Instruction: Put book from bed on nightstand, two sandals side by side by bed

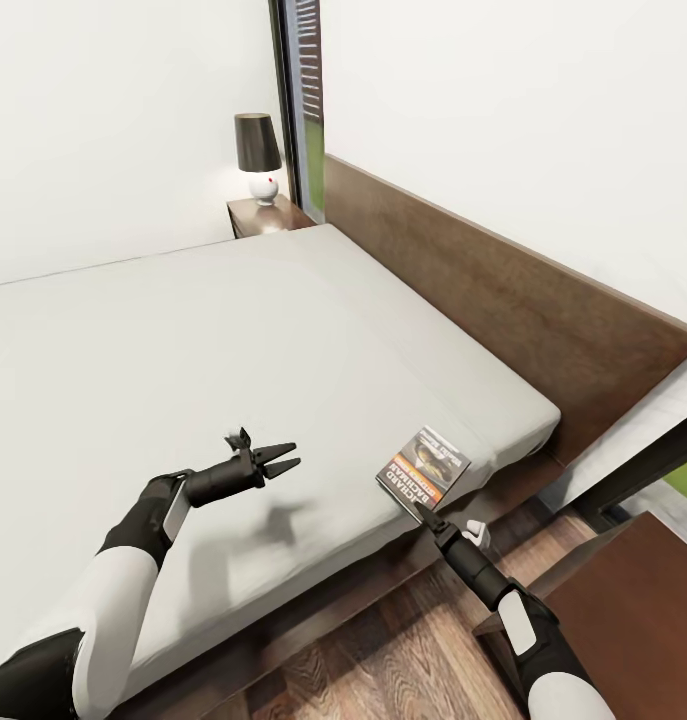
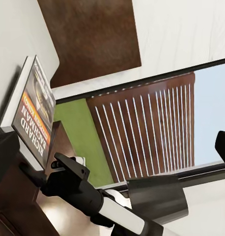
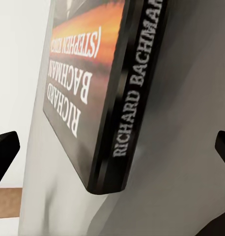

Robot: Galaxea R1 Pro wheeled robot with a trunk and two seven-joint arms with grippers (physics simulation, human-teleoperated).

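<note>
The right gripper (image 1: 423, 511) tips sit behind the book's (image 1: 423, 465) lower edge, so contact cannot be judged. The near nightstand (image 1: 633, 600) is cut off by the frame's edge. The headboard (image 1: 503, 300) hides the wall's base.

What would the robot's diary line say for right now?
book: on bed corner | right gripper: open, at book's edge | left gripper: open, above mattress | nightstand: beside right arm

One book (image 1: 424, 472), two nightstands (image 1: 266, 216), one lamp (image 1: 258, 157)
</note>
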